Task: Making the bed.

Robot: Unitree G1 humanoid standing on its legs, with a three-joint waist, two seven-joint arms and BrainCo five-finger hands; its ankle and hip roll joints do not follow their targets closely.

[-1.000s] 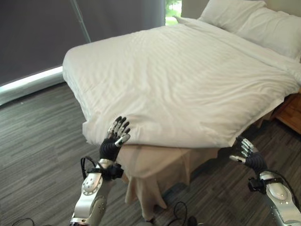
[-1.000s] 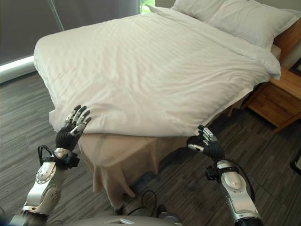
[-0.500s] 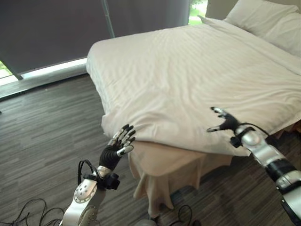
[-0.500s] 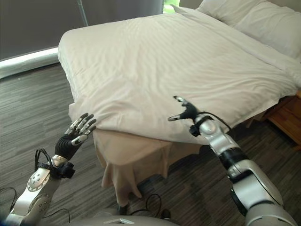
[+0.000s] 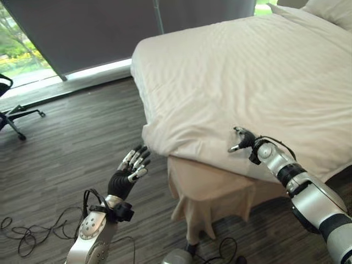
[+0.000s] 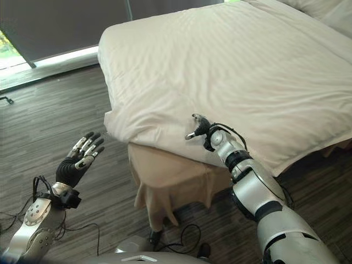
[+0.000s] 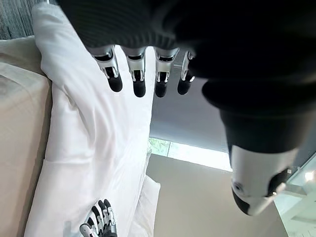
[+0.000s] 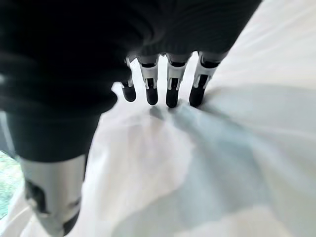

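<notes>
A white duvet (image 5: 247, 71) covers the bed, and its near corner (image 5: 159, 137) hangs loosely over a beige bed skirt (image 5: 203, 187). My right hand (image 5: 242, 140) lies on the duvet close to the foot edge, open; in its wrist view the straight fingers (image 8: 173, 84) touch the rumpled cloth (image 8: 222, 163). Over the wooden floor, left of the bed corner and apart from the duvet, my left hand (image 5: 127, 173) is held up open and holds nothing. The left wrist view looks past straight fingers (image 7: 139, 74) along the duvet's edge (image 7: 98, 148).
A white pillow (image 5: 330, 6) lies at the head of the bed, far right. A dark blind (image 5: 99, 27) covers the window behind the bed. Part of a chair (image 5: 8, 110) stands on the floor at far left. Grey wood floor (image 5: 71, 148) runs left of the bed.
The camera has turned left. My right hand moved across onto the duvet and stays there. My left hand has come off the duvet's corner.
</notes>
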